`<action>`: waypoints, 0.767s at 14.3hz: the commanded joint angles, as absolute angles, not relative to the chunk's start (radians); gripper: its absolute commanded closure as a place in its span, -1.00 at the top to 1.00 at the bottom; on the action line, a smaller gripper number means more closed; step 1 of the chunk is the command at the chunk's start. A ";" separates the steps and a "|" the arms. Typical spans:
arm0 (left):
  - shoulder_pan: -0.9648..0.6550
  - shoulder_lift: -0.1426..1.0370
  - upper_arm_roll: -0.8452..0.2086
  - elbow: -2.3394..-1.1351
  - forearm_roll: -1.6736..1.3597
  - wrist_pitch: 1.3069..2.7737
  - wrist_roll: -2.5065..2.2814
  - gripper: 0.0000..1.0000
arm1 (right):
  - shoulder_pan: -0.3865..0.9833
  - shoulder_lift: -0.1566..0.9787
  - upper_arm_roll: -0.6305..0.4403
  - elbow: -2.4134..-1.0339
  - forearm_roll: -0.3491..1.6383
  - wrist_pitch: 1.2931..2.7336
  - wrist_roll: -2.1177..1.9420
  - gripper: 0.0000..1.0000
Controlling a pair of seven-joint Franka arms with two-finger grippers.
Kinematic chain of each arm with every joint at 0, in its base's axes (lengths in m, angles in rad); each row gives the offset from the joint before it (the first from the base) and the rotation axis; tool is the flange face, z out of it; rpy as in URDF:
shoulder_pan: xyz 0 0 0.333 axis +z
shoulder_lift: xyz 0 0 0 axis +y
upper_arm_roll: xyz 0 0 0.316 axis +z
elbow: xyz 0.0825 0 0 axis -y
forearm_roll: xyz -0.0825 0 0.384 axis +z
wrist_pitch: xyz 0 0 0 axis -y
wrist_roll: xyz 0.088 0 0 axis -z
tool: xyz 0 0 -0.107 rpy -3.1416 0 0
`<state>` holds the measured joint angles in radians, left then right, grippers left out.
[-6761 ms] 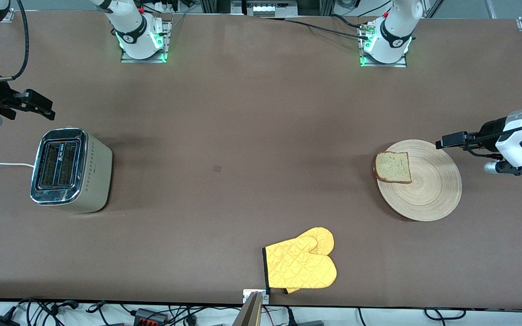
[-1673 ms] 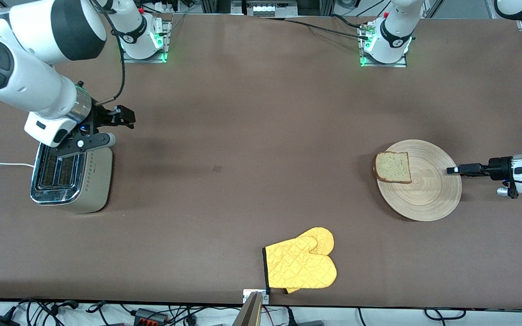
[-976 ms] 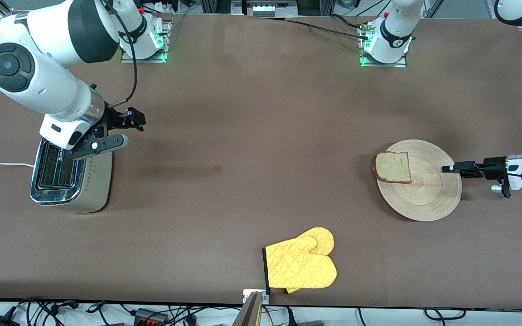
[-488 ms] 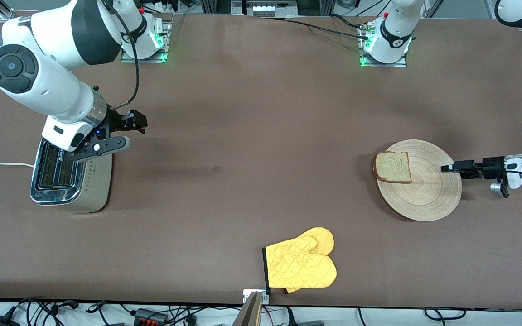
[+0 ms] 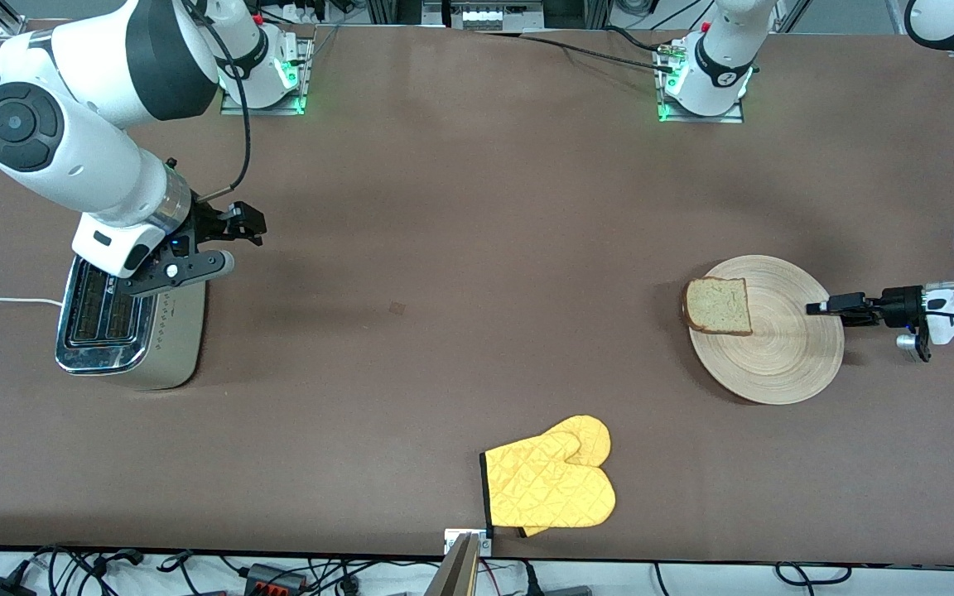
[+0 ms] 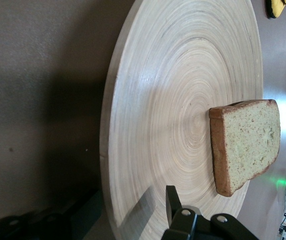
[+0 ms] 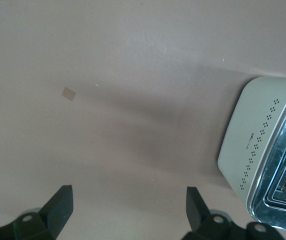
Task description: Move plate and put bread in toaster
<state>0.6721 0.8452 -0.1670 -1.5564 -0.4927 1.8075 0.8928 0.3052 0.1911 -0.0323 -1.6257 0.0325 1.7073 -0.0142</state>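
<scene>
While the plate (image 5: 775,348) lies at right-centre of the frame, stiff, thin, light; bread (image 5: 719,305) loose on it; left gripper (image 5: 813,308) fingers straddle its rim, not yet clamped; right gripper (image 5: 247,225) open over desk (image 5: 460,248) beside toaster (image 5: 125,314).

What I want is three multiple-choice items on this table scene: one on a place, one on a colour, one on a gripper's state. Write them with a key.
1. The square slice of light brown bread lies:
A. on the large round light-wood plate
B. on the quilted oven mitt
C. in a gripper

2. The mitt is:
A. red
B. yellow
C. blue

3. The right gripper is:
A. shut on the bread
B. shut on the mitt
C. open, holding nothing

Key:
1 A, the slice rests flat by the plate's rim.
2 B, its fabric is yellow with a dark cuff edge.
3 C, its fingers stand wide apart over bare table.
</scene>
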 commanded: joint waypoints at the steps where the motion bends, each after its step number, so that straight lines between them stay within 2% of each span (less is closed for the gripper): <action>1: 0.678 0.867 -0.170 -1.529 -0.517 1.801 0.920 0.25 | 0.302 0.199 -0.035 -1.608 0.032 1.704 -0.023 1.00; 11: 0.678 0.865 -0.170 -1.529 -0.517 1.801 0.920 0.26 | 0.288 0.199 -0.037 -1.608 0.032 1.704 -0.023 1.00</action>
